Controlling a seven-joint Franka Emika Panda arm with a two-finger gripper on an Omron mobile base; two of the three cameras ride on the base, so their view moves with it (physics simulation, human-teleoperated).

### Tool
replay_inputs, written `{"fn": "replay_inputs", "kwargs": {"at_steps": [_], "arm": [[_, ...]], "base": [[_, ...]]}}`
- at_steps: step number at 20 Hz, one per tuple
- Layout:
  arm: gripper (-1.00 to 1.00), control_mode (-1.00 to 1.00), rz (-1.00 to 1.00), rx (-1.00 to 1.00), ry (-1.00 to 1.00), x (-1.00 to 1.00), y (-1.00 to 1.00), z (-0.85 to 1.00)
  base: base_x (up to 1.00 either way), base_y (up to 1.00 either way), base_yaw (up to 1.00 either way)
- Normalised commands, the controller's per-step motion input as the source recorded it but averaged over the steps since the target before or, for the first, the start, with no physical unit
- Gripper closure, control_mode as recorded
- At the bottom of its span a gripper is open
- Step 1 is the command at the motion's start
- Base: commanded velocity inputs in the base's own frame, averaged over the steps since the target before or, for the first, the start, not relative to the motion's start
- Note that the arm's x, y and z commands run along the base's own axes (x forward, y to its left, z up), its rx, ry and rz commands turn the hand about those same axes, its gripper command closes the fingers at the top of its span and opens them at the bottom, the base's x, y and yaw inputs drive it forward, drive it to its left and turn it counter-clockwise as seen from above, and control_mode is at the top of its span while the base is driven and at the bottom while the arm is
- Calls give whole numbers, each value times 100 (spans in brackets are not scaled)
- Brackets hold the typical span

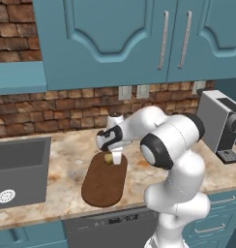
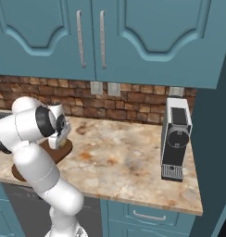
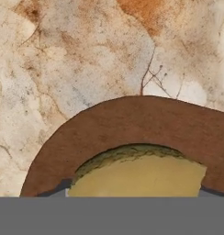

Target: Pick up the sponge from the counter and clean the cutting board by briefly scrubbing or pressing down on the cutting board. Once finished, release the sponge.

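The dark brown cutting board (image 1: 104, 186) lies on the marbled counter (image 1: 66, 155), its long axis running away from the front edge. The yellow-olive sponge (image 1: 108, 158) rests on the board's far end. My gripper (image 1: 113, 159) points down over it with a finger on either side. In the hand view the sponge (image 3: 137, 176) fills the space between the fingertips, on the board's rounded end (image 3: 132, 121). Whether the fingers still press the sponge I cannot tell. From the right base view the gripper (image 2: 62, 141) is over the board (image 2: 59, 156), partly behind my arm.
A grey sink basin (image 1: 18, 169) is set into the counter left of the board. A coffee machine (image 2: 176, 139) stands at the counter's right end. Brick wall and blue cabinets rise behind. Bare counter (image 2: 124, 157) lies between board and machine.
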Motion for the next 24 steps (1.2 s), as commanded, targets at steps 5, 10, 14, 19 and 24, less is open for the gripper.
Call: {"fn": "replay_inputs", "kwargs": {"at_steps": [5,10,14,19,24], "arm": [[100,-100,-9,-2,-17,11,-16,-38],[100,-100,-13,-2,-15,-29,42,-60],[100,-100,-15,-1,-16,-48,20,-55],[100,-100,-15,0,-14,-67,19,-48],[100,-100,-16,1,-7,-56,25,-27]], "base": [[0,0,0],[0,0,0],[0,0,0],[0,0,0],[0,0,0]]}}
